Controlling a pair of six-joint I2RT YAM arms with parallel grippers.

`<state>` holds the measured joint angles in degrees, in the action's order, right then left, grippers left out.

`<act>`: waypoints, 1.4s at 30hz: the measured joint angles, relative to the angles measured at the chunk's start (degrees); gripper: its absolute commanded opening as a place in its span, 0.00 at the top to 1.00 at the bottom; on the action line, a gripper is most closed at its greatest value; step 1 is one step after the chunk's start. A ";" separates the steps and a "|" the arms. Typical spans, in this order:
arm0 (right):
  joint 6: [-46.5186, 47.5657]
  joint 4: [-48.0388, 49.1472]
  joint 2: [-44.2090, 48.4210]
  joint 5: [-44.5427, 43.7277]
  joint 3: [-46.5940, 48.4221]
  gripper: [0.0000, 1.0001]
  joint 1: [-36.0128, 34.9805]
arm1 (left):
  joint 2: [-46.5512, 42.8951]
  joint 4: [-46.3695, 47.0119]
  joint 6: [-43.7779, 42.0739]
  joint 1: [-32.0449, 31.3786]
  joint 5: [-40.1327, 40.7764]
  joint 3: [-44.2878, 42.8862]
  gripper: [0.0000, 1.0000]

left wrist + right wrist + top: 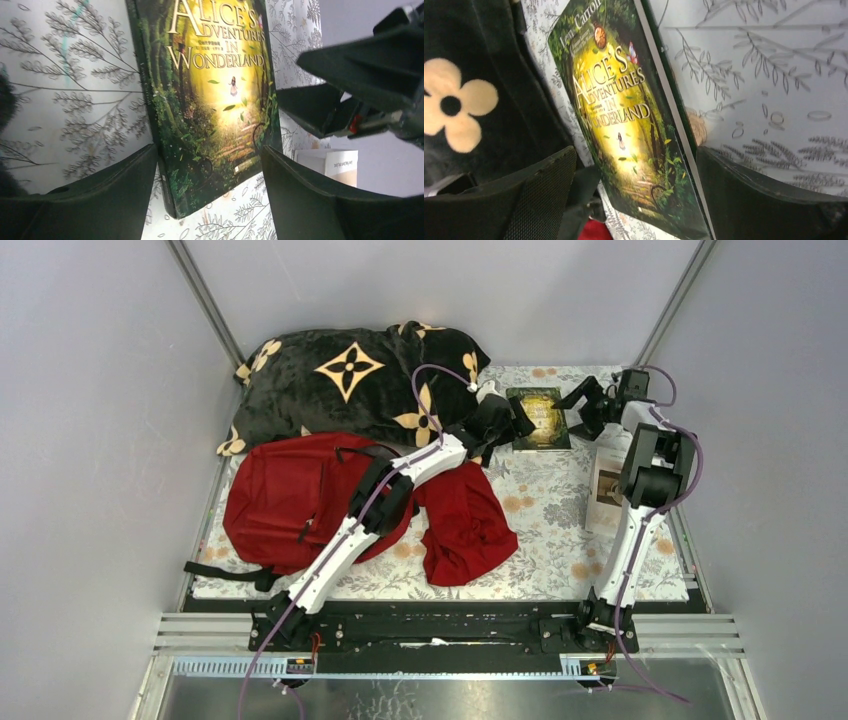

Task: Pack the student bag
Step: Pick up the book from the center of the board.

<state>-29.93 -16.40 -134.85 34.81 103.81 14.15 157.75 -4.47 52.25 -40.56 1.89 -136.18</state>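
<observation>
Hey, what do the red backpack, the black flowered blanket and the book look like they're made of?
The student bag looks like woven fabric: matte red, softly creased, with black zipper lines. The blanket seems to be plush fleece, with a fuzzy pile and tan flowers. The book is probably paper with a smooth printed cover, possibly glossy.

Black flowered blanket (340, 380) at back, Alice book (539, 418) beside it, dark-red cloth (465, 525) nearer, possibly white box (603, 490)

Robot lab cell: plain grey walls (90, 440), aluminium rail frame (200, 630).
</observation>
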 measured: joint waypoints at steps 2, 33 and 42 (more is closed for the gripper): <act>-2.08 4.28 2.23 1.11 -4.94 0.04 0.24 | 0.02 0.02 0.17 0.52 -1.20 0.00 0.18; -13.81 18.10 14.27 8.70 -25.83 1.00 -0.59 | -1.81 6.47 0.55 2.67 -11.93 6.05 0.21; -11.43 14.51 18.16 7.63 -27.36 1.00 -1.14 | -7.19 4.55 0.02 1.81 -12.09 12.04 0.15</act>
<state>-41.36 -1.89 -116.68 42.44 76.44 13.02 150.56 0.08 52.27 -38.74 -10.20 -124.14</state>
